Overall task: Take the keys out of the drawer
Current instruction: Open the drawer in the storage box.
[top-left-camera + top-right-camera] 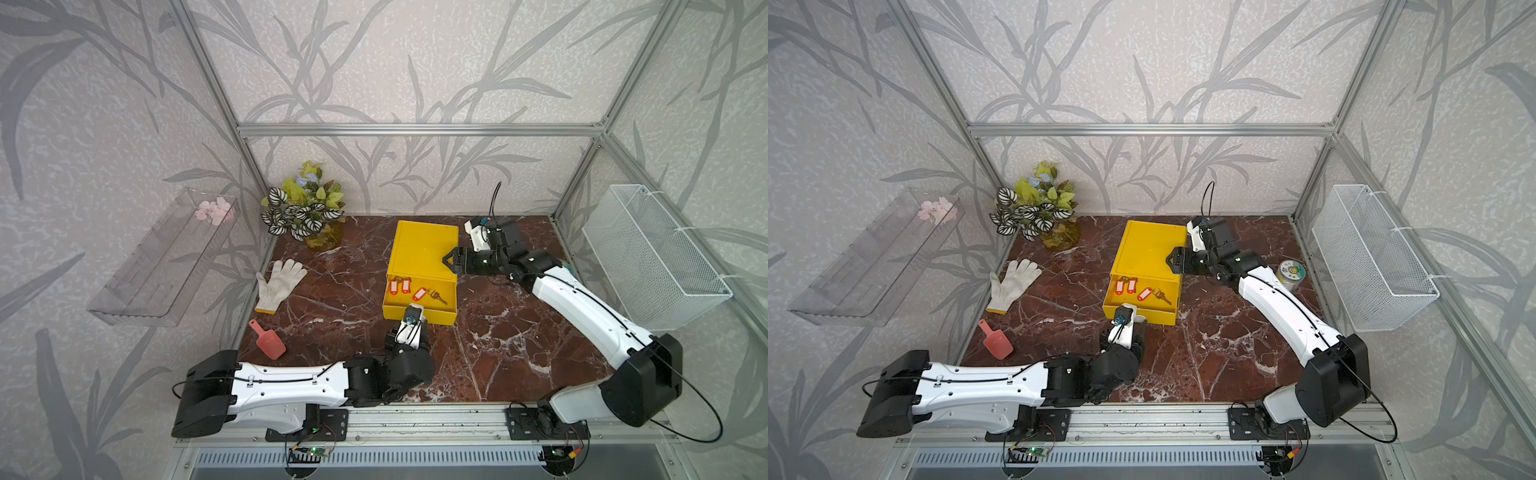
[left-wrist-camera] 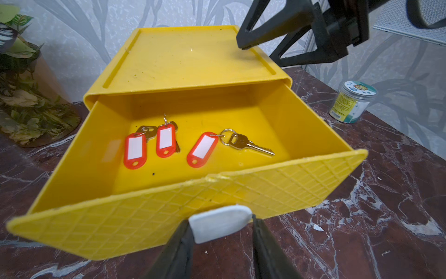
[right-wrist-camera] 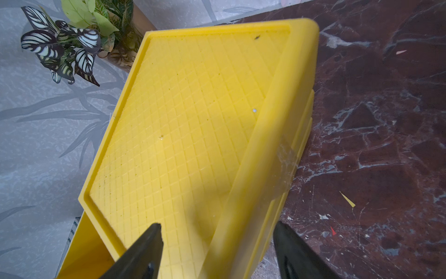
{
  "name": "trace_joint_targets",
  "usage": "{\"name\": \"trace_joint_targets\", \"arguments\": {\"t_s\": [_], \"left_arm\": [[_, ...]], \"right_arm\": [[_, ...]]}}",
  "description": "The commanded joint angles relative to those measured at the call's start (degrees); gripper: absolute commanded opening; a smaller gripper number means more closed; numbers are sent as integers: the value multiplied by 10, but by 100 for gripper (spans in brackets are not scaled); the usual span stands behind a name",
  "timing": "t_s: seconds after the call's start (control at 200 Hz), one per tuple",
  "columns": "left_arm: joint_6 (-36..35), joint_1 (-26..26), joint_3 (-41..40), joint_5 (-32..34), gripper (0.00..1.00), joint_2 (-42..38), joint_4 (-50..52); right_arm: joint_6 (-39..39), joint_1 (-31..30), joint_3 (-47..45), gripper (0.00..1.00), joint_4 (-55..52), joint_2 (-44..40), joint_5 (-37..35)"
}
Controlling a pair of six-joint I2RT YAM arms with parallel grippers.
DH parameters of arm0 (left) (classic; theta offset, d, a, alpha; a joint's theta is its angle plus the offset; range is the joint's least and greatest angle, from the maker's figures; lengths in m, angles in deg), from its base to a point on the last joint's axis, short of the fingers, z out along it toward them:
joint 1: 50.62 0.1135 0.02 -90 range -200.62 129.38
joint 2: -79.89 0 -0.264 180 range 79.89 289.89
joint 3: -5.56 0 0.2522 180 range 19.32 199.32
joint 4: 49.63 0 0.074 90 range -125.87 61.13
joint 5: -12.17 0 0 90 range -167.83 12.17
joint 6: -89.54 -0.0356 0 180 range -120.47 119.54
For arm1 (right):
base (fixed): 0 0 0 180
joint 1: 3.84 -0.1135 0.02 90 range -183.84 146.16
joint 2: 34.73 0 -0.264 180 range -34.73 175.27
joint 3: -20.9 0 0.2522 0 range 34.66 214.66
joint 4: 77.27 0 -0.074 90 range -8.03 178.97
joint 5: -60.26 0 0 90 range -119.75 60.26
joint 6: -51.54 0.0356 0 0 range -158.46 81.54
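Beside the drawer — glove, scoop, plant

On marble table: potted plant at far left corner, white glove nearer, red scoop nearer still, labelled jar by right edge. On walls: clear shelf left, wire basket right.

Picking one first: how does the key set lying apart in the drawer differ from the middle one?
The apart set shows its key bare beside the tag; the middle set hides its key mostly under the tag. The apart set lies alone; the middle set sits close beside a third set. Both carry red-orange tags with white windows.
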Motion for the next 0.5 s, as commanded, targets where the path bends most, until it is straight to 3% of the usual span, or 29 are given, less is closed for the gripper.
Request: {"name": "trace_joint_targets", "arguments": {"t_s": [0.0, 0.38, 0.495], "left_arm": [[11, -11, -8, 14, 43, -14, 10], [28, -33, -12, 42, 44, -31, 27], [28, -32, -18, 41, 52, -36, 15]], "right_arm": [[-4, 2, -5, 76, -5, -20, -8], [-3, -5, -16, 76, -6, -32, -9], [-5, -6, -13, 76, -7, -33, -16]]}}
